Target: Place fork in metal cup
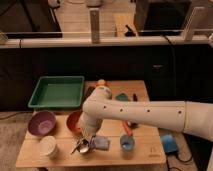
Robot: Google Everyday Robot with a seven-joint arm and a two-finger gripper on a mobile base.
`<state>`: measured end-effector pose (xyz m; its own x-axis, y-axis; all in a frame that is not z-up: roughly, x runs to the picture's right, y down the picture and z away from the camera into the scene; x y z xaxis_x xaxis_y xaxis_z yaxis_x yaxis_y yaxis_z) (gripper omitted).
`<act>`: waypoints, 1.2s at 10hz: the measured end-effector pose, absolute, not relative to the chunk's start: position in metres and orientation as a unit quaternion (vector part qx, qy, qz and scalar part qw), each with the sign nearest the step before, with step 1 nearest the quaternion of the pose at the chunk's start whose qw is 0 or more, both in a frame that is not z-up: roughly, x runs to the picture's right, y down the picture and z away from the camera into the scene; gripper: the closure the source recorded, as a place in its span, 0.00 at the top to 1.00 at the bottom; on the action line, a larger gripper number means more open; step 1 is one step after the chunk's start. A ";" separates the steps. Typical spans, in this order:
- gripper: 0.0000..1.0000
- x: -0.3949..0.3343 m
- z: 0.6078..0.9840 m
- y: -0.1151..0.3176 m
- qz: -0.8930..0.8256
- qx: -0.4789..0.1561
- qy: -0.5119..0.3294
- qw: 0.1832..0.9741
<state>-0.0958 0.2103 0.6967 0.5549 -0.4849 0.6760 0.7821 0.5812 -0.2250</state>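
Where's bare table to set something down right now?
Bare wood: the front right corner, right of the blue cup, and a strip between the white cup and the metal cup. The green tray floor also looks free. Crowded: front centre, where the pincer sits low by the metal cup.

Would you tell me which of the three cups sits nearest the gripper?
The metal cup, shiny, between the white cup and blue cup; the gripper hangs right over it.

gripper (90, 139) at the metal cup (84, 147), mostly behind the arm (145, 115)
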 end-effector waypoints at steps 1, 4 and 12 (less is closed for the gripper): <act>0.02 -0.098 0.707 0.213 -0.371 -0.267 -0.290 0.841; 0.02 -0.110 0.720 0.229 -0.382 -0.276 -0.294 0.832; 0.02 -0.116 0.721 0.249 -0.406 -0.307 -0.269 0.818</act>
